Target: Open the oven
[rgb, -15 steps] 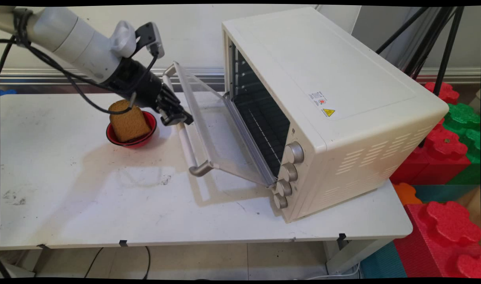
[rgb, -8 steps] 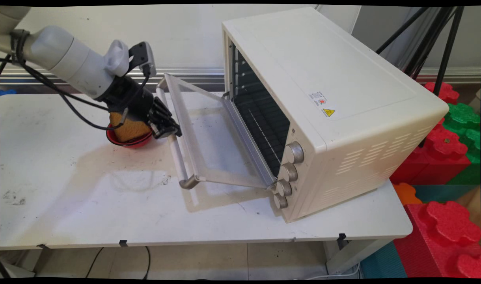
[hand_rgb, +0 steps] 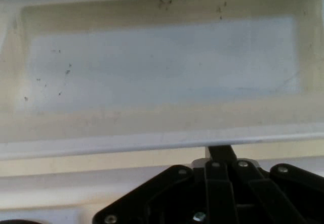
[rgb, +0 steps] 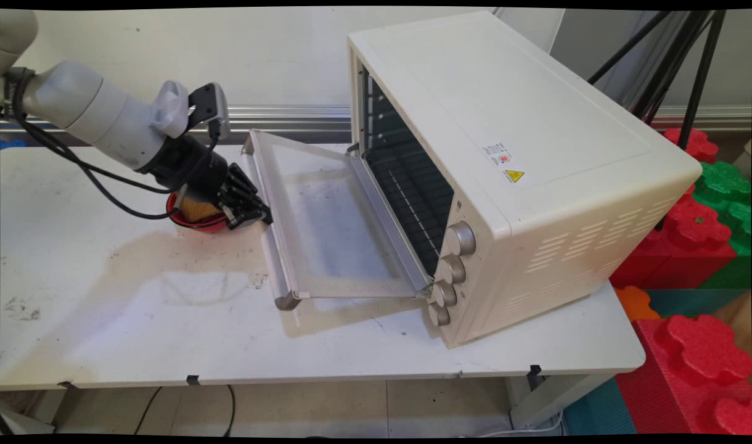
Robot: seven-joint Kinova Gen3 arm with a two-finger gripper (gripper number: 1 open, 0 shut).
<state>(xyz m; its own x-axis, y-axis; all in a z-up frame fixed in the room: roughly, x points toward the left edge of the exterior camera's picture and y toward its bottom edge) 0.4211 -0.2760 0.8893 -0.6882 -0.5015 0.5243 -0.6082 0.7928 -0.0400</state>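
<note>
Gripper [rgb: 259, 216] at frame left, jaws clamped on the pale bar handle [rgb: 266, 216] of the cream toaster oven's [rgb: 505, 172] glass door [rgb: 326, 228]. Door lies nearly flat. Red bowl [rgb: 194, 223] with brown bread [rgb: 197, 211] sits just behind the hand.

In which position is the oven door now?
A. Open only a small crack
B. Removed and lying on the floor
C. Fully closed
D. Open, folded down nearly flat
D: the oven door hangs from the oven almost level above the table, its handle at the claw.

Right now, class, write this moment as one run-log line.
gripper: shut on door handle | oven door: lowered nearly flat | toaster oven: open, rack inside | red bowl with bread: behind gripper
</note>
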